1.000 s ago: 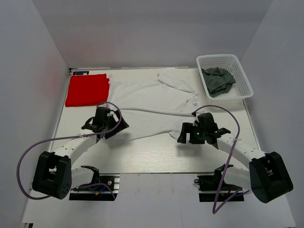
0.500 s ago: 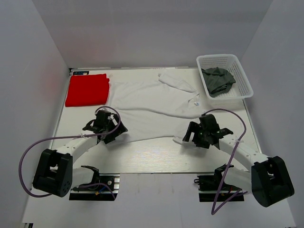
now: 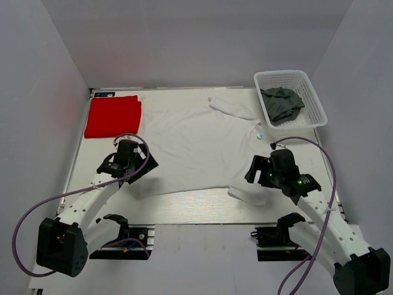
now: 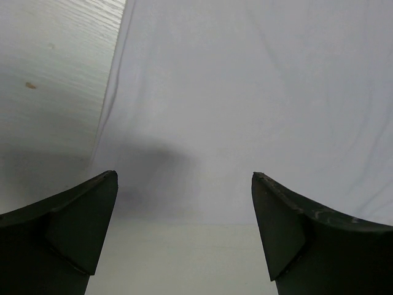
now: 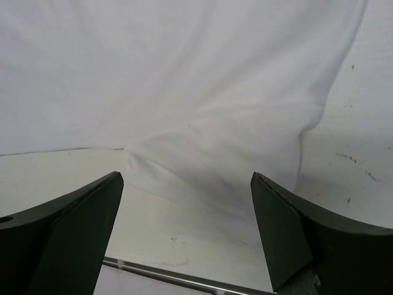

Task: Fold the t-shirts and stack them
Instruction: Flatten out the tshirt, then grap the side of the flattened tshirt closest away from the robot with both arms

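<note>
We are seeing the white t-shirt [image 3: 196,144] lying spread open across the middle of the desk [image 3: 184,208], its collar end pointing right, where a small tag [image 3: 261,134] is showing. One short sleeve is reaching toward the far right, near the basket [image 3: 320,111]. The other is lying at the near edge, just beside the right arm. The cloth is looking soft and thin, mostly flat, with shallow creases running through it and a small pucker where the near sleeve is joining the body.

The red t-shirt [image 3: 113,115] is sitting at the far left corner, folded into a neat, smooth rectangle just beside the white one.

The left end effector [image 4: 184,177] is hovering over the white shirt's left edge with its dark, wedge-shaped fingers [image 4: 73,227] spread wide and gripping nothing. The right end effector [image 5: 186,177] is likewise standing wide and empty above the near sleeve.

The basket is white plastic mesh, and a crumpled grey cloth [image 3: 281,104] is lying in it.
</note>
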Controlling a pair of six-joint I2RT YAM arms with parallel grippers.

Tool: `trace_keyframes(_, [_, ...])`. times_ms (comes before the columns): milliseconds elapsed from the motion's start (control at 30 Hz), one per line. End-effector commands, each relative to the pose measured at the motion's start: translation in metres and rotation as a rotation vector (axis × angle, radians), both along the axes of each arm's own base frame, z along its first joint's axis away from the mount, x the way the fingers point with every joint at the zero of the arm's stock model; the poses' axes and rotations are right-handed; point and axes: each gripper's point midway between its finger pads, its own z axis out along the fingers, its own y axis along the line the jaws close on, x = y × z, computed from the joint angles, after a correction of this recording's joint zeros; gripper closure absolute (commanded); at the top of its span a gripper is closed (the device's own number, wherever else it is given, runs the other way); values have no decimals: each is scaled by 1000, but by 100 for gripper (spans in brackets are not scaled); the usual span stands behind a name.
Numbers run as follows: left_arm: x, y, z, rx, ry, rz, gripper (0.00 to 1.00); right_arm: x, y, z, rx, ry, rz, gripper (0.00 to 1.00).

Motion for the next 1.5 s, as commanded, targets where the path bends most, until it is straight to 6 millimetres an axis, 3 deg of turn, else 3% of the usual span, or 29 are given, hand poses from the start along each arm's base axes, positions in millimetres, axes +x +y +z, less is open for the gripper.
trace_keyframes(0, [-17,19,9,50,57,106,0,6,2,20,9,-73,31,10])
trace_keyframes(200, [-62,39,-24,98,218,234,0,-22,-24,-21,-78,158,-161,10])
trace_keyframes(300, [-68,34,-35,37,230,248,0,-31,-30,-36,-103,221,-217,10])
trace_keyframes(400, [-71,29,-43,10,239,242,10,-32,-28,-42,-72,244,-267,10])
trace_keyframes(533, [-82,25,-65,0,296,228,33,-38,-21,-50,-39,278,-254,12])
trace_keyframes(567, [-82,25,-70,2,303,228,47,-43,-22,-53,-50,307,-254,13])
trace_keyframes(633, [-86,22,-78,-1,324,197,61,-49,-22,-59,-61,353,-257,14])
trace_keyframes(667, [-84,21,-78,1,328,198,78,-55,-23,-64,-78,396,-261,16])
trace_keyframes(733, [-84,21,-79,5,338,198,100,-57,-18,-66,-62,426,-249,16])
trace_keyframes(867, [-83,23,-81,21,343,195,100,-60,-19,-76,-73,460,-265,24])
trace_keyframes(967, [-76,21,-72,12,320,194,100,-60,-15,-74,-59,468,-247,68])
trace_keyframes(1033, [-81,27,-65,43,335,207,100,-62,-14,-67,-52,456,-225,100])
trace_keyframes(1067, [-78,30,-56,53,316,215,100,-62,-11,-62,-31,453,-231,100])
trace_keyframes(1100, [-91,35,-58,68,366,265,100,-66,-10,-58,-20,473,-234,100])
trace_keyframes(1167, [-90,21,-50,0,356,225,100,-75,-3,-46,36,495,-240,100])
trace_keyframes(1200, [-93,23,-48,-2,355,234,100,-73,-2,-39,45,487,-244,100])
trace_keyframes(1300, [-99,23,-47,-3,374,245,100,-72,-14,-26,1,458,-296,100])
trace_keyframes(1400, [-95,25,-44,6,350,253,100,-79,-21,-28,-37,481,-309,100])
trace_keyframes(1467, [-86,25,-37,7,316,246,100,-66,-13,-26,-9,438,-272,100])
